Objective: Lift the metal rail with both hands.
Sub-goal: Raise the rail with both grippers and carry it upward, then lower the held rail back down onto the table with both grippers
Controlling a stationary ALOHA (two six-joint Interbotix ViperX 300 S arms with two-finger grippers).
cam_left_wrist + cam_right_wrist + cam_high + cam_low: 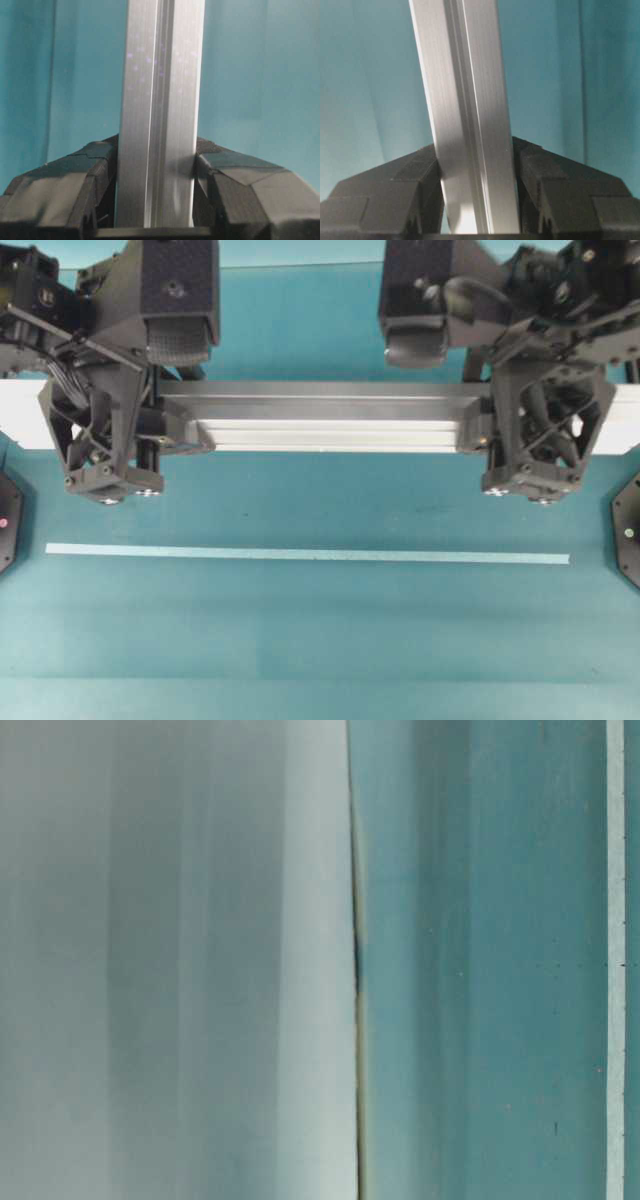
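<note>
Overhead view: long grooved silver aluminium metal rail (pixel 330 420), stiff, likely slippery, clenched near each end between left gripper (pixel 150 440) and right gripper (pixel 490 435) fingers.

That long silver grooved aluminium rail (pixel 330 418) looks brushed with a soft sheen; black gripper fingers (pixel 65 190) look matt, taped plastic; teal bench (pixel 320 640) is matt.

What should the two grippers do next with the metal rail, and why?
Probably raise both together, evenly. The left gripper and the right gripper each clamp the metal rail between their fingers near its ends, and in the right wrist view the rail looks slightly tilted, so uneven motion could twist it.
</note>
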